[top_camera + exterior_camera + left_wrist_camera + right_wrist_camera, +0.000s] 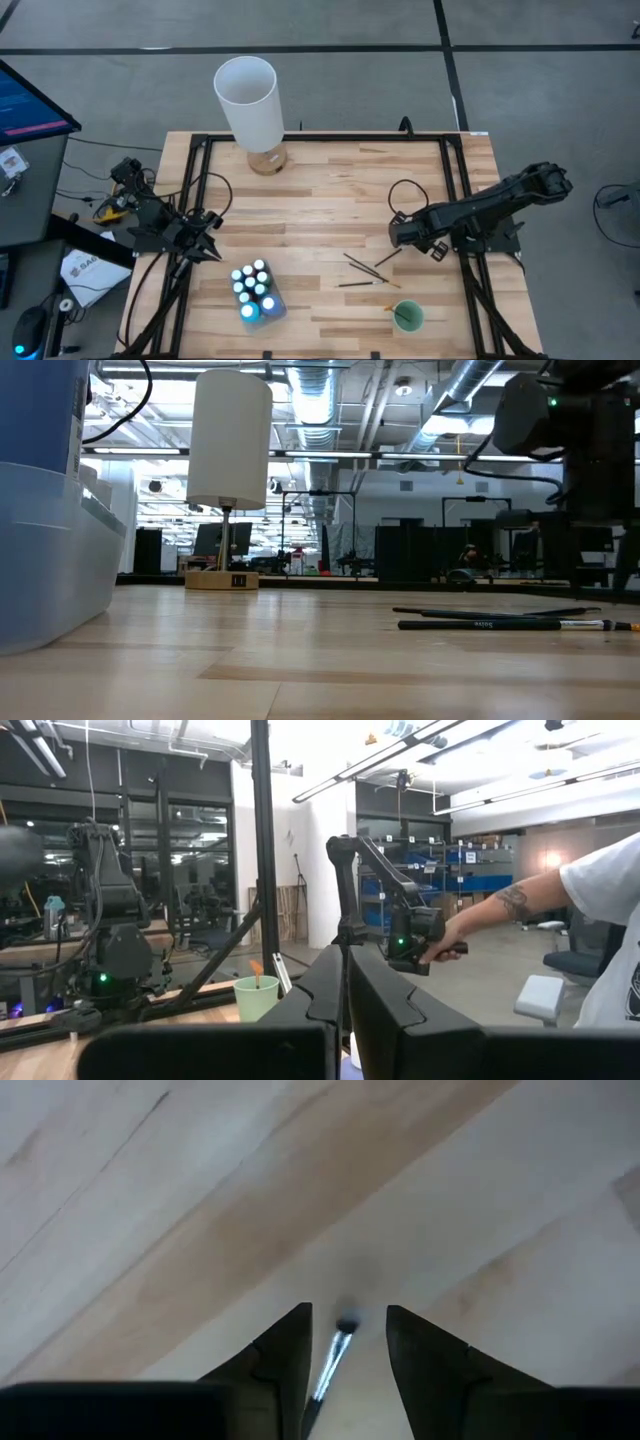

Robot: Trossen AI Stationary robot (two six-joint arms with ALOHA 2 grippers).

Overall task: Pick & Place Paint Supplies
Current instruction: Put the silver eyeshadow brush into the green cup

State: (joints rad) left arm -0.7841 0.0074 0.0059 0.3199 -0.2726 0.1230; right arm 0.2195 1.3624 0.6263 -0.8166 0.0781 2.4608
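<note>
Small white-capped bottles [255,285] stand in a clear tub [274,309] near the table's near edge; the tub [50,560] fills the low view's left. Thin dark brushes [366,268] lie flat on the wood right of centre [490,624]. My right gripper [396,232] hovers just beyond them, toward the far edge, and is open. In its wrist view a brush's tip [345,1326] shows between the fingers [345,1342]. My left gripper [212,250] waits at the table's left edge, shut [346,982]. My right gripper has the bristle end of a brush [335,1355] lying between its open fingers, close beside one finger [285,1355]. I cannot tell whether either finger touches it.
A tall white cylinder [249,100] stands on a wooden base at the far edge [229,440]. A small green cup [407,317] with a brush in it sits near the near-right corner [256,997]. A person's arm [520,905] shows in the room beyond the table.
</note>
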